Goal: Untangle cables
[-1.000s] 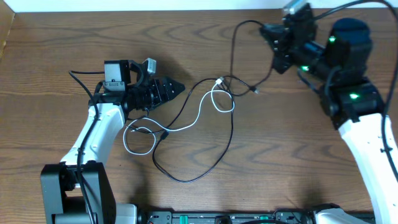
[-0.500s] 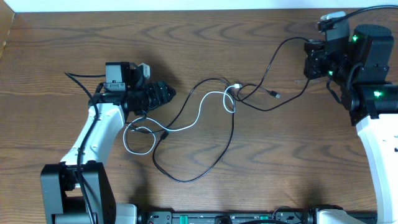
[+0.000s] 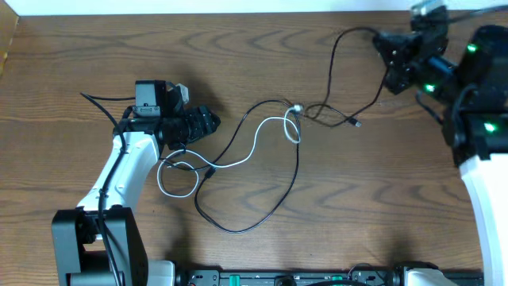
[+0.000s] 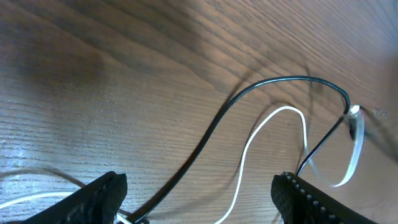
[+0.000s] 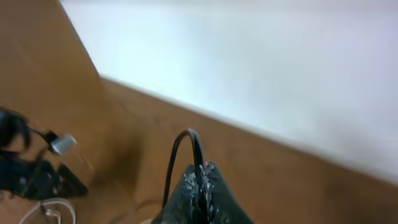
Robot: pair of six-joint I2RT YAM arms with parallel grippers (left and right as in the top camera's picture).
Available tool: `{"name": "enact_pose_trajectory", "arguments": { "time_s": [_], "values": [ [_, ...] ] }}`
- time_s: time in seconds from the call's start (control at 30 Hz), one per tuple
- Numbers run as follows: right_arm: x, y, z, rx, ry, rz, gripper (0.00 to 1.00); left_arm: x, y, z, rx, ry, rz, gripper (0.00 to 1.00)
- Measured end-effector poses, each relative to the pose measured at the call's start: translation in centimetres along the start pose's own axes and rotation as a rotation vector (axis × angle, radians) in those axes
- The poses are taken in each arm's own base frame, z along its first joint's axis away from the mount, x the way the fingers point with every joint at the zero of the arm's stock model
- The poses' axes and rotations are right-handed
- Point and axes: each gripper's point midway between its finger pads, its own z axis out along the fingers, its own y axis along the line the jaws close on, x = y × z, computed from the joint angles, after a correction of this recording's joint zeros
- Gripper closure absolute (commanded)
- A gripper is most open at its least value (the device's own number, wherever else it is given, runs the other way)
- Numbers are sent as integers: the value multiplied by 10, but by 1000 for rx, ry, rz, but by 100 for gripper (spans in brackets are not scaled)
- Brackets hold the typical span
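Three cables lie on the brown wooden table [image 3: 79, 48], two thin black cords [image 3: 297, 167] and one thin white cord [image 3: 252, 147]. They cross and loop together between the two arms, and the white one's closed loop lies beside the left arm. The left claw [image 4: 199, 186] is spread wide with nothing in it, one black cord and the white one running on the table ahead of it, while the right claw [image 5: 200, 177], at the table's far right corner, is pinched tight on the other thin black cord, which leads from the tangle to it.
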Motion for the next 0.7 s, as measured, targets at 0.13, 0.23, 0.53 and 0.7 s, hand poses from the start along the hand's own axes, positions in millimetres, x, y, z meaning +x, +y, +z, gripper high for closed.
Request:
{"name": "enact_pose_trajectory", "arguments": {
  "time_s": [0.13, 0.23, 0.53, 0.7],
  "values": [
    [-42, 8, -47, 46, -126, -82, 99, 0, 0, 0, 0, 0, -1, 21],
    [-57, 2, -79, 150, -171, -105, 99, 0, 0, 0, 0, 0, -1, 21],
    [-35, -74, -116, 576, -97, -4, 99, 0, 0, 0, 0, 0, -1, 21],
    [0, -117, -103, 687, 16, 65, 99, 0, 0, 0, 0, 0, -1, 21]
  ]
}}
